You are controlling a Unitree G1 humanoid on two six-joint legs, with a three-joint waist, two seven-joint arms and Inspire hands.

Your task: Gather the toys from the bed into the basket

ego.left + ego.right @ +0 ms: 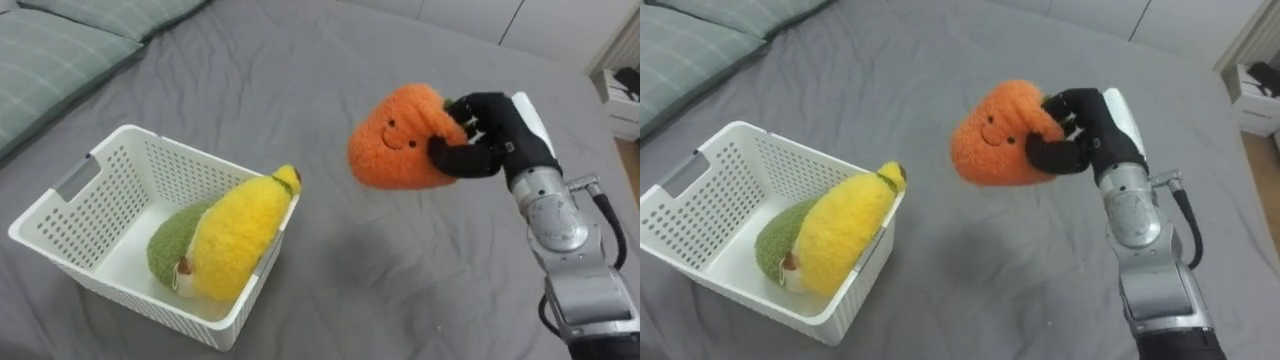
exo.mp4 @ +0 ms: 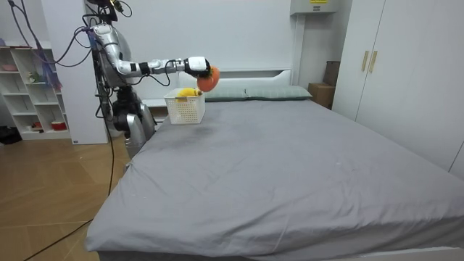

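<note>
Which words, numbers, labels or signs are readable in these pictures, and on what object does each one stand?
No text can be read.
Orange plush toy in the right hand: a stitched smiling face, no letters.
White basket, yellow plush, green plush: no label shows.
White box high on the wall, room view: a yellow patch, perhaps a label, too small to read.

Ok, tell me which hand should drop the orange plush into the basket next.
Right: the right hand grips the orange plush in the air beside the white basket, so a short swing should do.
</note>
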